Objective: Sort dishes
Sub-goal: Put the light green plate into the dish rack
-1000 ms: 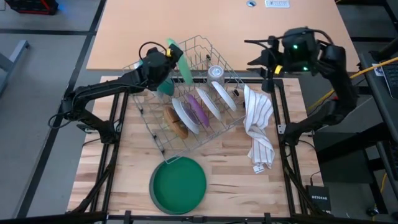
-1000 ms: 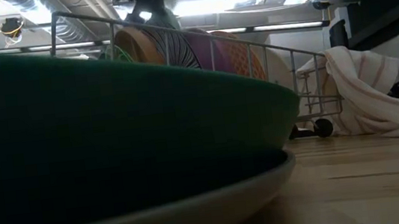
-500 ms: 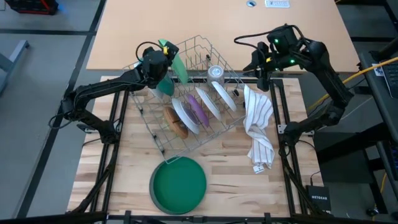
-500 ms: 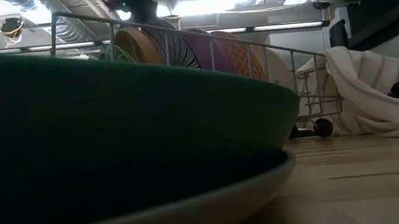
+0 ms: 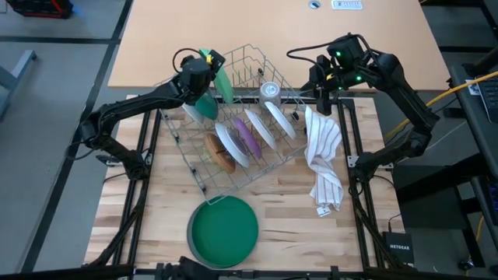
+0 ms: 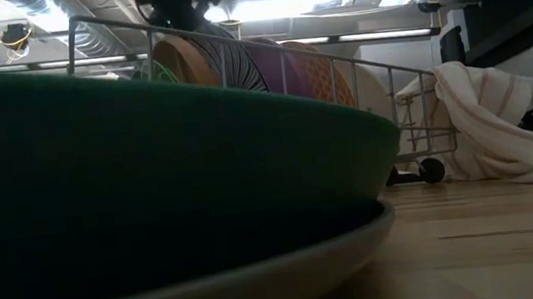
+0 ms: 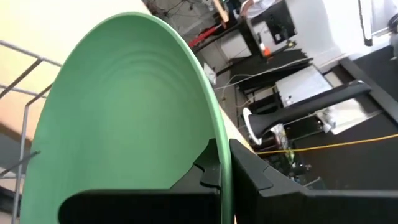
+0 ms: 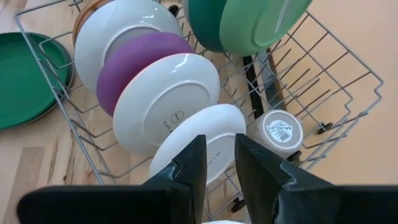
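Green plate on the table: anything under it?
Yes. The low view shows the green plate stacked on a paler plate, whose rim alone shows; the rest is covered. From above, only a grey edge peeks out.

The left hand (image 5: 208, 71) is clamped shut, its arm stretched out; the right hand (image 5: 321, 92) points downward, fingers seemingly slightly parted.

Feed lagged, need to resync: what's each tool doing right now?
Left tool: shut on the light green plate, lifted above the wire rack.
Right tool: partly open, holding nothing, above the rack's far right end.
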Controlling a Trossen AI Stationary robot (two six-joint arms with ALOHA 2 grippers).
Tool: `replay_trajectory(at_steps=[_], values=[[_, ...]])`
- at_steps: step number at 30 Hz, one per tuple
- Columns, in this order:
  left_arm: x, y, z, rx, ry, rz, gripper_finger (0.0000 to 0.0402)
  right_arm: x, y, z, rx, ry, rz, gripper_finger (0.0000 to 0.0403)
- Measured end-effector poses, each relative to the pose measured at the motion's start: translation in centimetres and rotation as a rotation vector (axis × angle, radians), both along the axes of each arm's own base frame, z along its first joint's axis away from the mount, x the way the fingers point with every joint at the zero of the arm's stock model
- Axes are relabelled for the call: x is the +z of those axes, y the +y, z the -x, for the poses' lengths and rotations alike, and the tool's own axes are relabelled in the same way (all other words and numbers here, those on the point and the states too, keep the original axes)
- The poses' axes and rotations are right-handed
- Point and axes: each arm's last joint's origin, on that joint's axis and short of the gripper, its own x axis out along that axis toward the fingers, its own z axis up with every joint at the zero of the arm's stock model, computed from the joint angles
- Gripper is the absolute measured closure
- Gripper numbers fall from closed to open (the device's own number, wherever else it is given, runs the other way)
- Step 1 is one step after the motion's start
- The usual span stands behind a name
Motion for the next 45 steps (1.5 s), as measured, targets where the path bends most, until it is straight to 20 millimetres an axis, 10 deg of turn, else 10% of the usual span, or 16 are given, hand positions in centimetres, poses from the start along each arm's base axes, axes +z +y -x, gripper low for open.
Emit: replay_trajectory(at_steps=[29,45], values=[[-2.5,-0.6,-1.4,-0.094,0.260,0.057,0.0318,-1.2,-0.6,-0.9,0.024,0.023,-0.065,0.0316],[0.4,-3.2,2.9,-0.184,0.425,0.086,0.0255,-1.5,-0.9,-1.4,0.012,0.023,-0.092,0.0316]])
